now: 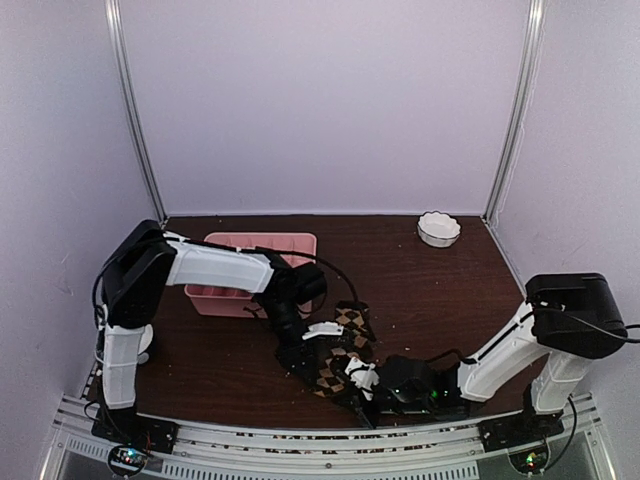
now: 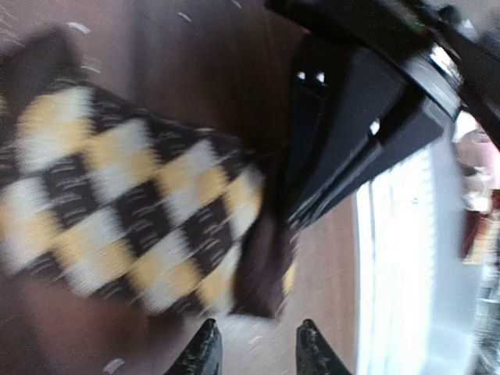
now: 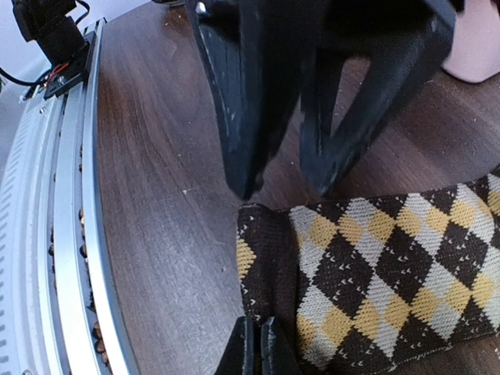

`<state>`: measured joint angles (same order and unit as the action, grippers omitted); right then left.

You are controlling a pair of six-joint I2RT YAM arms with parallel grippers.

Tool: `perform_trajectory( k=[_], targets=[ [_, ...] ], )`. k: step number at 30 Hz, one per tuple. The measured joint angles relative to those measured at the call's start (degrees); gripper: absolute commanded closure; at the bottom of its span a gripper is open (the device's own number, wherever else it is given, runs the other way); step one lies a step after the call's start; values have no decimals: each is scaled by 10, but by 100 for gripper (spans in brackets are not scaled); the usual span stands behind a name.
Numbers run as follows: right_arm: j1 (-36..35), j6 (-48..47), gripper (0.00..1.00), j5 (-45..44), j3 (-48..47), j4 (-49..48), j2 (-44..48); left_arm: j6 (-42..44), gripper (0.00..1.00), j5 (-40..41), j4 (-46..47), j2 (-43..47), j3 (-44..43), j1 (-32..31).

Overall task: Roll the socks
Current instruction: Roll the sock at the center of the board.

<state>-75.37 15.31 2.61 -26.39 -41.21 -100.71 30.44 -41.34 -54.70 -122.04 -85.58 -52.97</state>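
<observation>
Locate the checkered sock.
Top view: the checkered sock lies front-centre on the table, between the left pincer and right pincer, front-right of the pink tray.

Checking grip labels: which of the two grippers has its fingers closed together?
The right gripper, fingers pressed together over the checkered sock's dark cuff. The left gripper has a clear gap between its fingers, with nothing in it.

No legible text, label, brand or number anywhere.
</observation>
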Motion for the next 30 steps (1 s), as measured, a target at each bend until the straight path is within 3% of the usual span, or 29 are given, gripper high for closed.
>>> perform_trajectory(
  k=[8,15,20,27,30],
  targets=[
    [30,100,100,63,16,-38,-8,19,70,67,146,123,95,7],
    [69,175,100,135,22,-104,-47,100,71,82,161,122,121,-40],
    [96,221,100,189,39,-176,-78,129,65,84,169,108,147,-64],
    [108,241,100,218,40,-191,-86,142,65,101,213,107,170,-63],
    [110,242,100,224,39,-185,-86,141,70,109,233,107,172,-65]
  ],
)
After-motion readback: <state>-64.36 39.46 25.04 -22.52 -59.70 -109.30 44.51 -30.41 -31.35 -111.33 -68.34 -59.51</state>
